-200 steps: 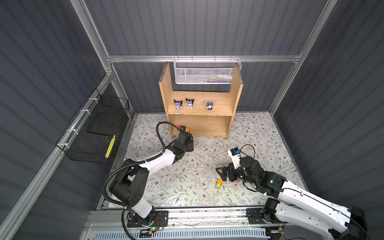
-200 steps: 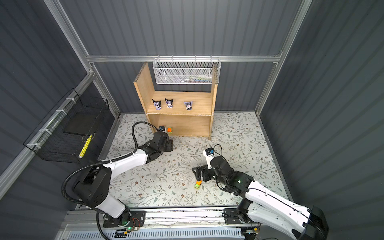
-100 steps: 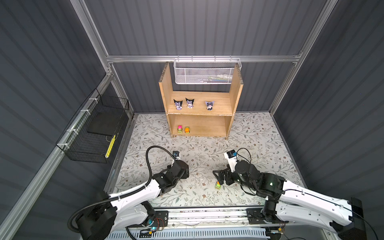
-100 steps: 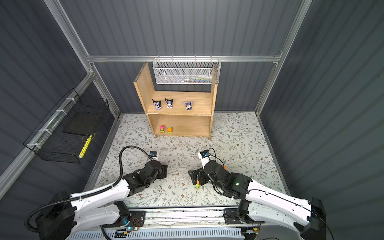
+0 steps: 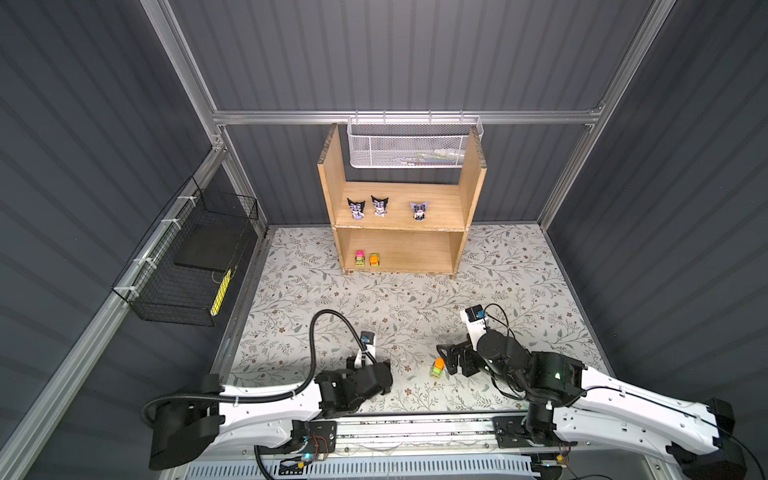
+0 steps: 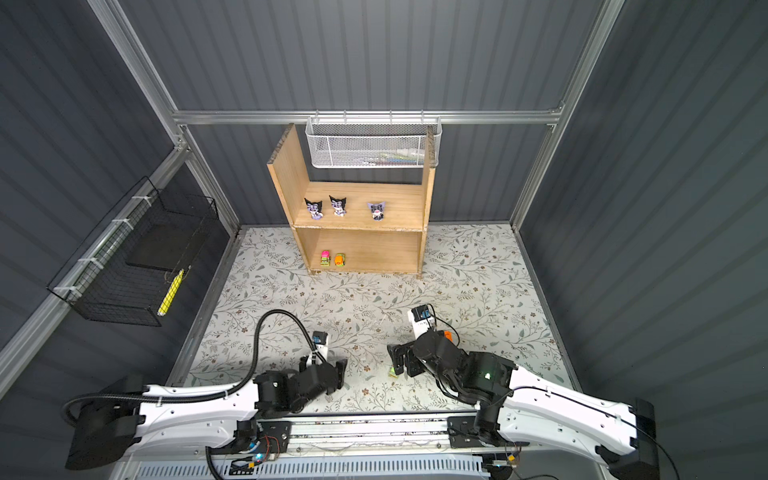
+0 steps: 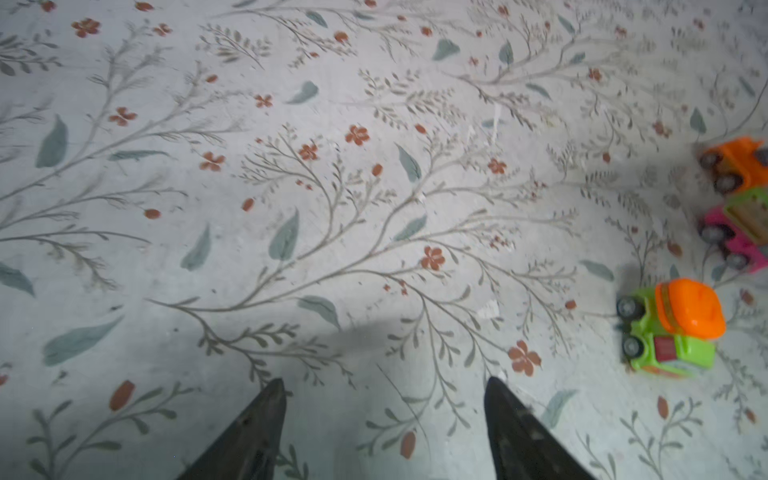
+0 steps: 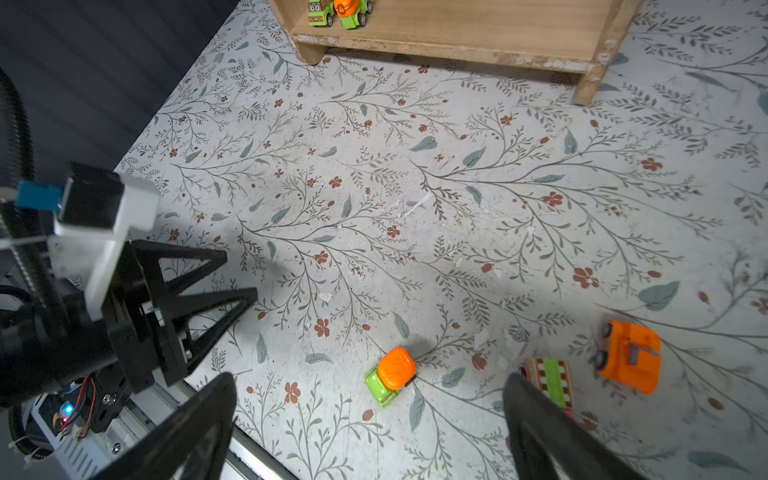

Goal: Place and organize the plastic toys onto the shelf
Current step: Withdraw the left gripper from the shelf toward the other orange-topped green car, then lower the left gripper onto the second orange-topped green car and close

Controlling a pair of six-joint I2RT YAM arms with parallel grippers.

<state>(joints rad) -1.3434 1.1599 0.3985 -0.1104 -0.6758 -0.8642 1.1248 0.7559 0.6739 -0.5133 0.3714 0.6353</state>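
The left gripper hangs spread, empty, over floral mat. The right gripper, spread wide, has a lime-and-orange plastic toy car just at nine o'clock in a top view. The mat lies open to the light-brown wooden shelf at twelve.

White arms, black joints, pointed black fingers

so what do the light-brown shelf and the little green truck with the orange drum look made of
Light-brown two-tier shelf: looks like bare wood or veneered board, matte; grain shows and its front edge is chipped pale. Lime-green toy truck with orange drum: likely moulded plastic, fairly glossy; saturated colour, soft highlights.
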